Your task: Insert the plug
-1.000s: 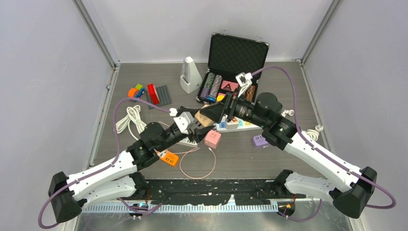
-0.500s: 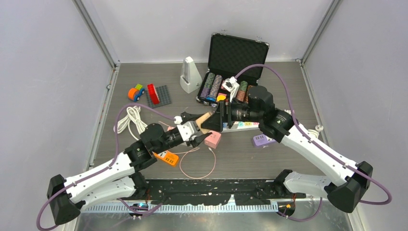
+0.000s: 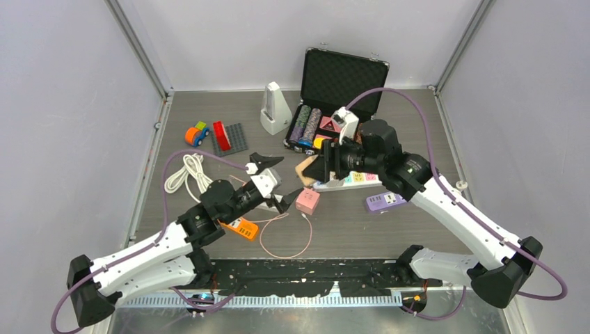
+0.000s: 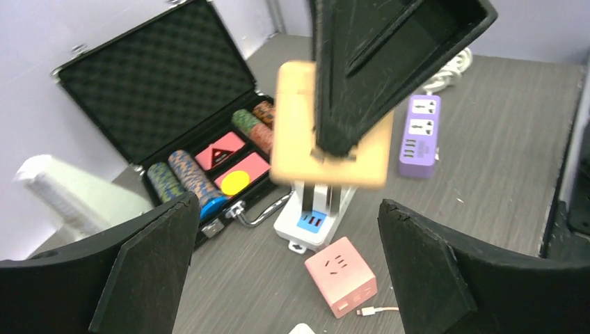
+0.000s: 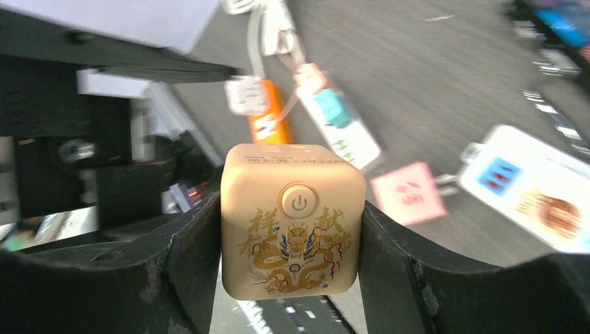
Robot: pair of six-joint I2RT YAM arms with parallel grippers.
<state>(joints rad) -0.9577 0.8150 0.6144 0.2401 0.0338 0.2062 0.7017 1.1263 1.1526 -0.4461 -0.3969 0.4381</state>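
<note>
The plug is a golden cube (image 5: 293, 219) with a dragon print and a power button, and metal prongs show under it in the left wrist view (image 4: 327, 132). My right gripper (image 3: 321, 167) is shut on the plug, one pad on each side, holding it in the air. A white power strip (image 3: 346, 181) lies on the table just below and beyond the plug. My left gripper (image 3: 277, 179) stands wide open, with nothing between its fingers. It sits left of the plug and apart from it.
A pink cube socket (image 3: 307, 200) with a thin cable lies beside the left gripper. A purple power strip (image 3: 384, 202) lies to the right and an orange strip (image 3: 242, 227) near the left arm. At the back are an open poker-chip case (image 3: 341, 90), a metronome (image 3: 274, 108), toy bricks (image 3: 222, 136) and a coiled white cable (image 3: 189, 174).
The left gripper opened wide and let go of the plug, then drew back a little. The right gripper closed on the plug and carries it slightly to the right.
</note>
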